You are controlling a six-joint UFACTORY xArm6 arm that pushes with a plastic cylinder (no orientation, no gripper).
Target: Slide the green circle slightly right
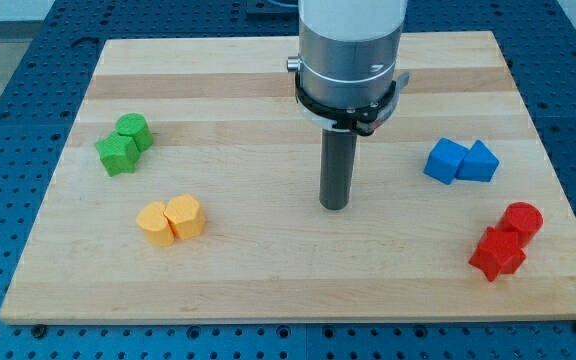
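- On the wooden board (268, 90), pale planks run left to right in bands of lighter and darker grain; it lies on a blue perforated bench (8, 60) that shows on all sides
- Near the board's middle, my tip (335, 205) stands on the wood, a straight dark rod hanging from a grey cylindrical arm housing (350, 50); it has no pincer, so there is nothing to open or close, and it touches no block
- Far left of my tip, well apart from it, sits the green circle (134, 131), touching a second green block (118, 154) that lies just nearer and to its left; that one's shape is hard to make out
- Nearer the board's front edge, left of my tip, two yellow blocks (170, 219) sit pressed side by side
- To the right of my tip, a blue cube (446, 160) touches a blue triangular block (479, 162)
- At the near right corner, a red cylinder (521, 220) rests against a red star-like block (496, 253)
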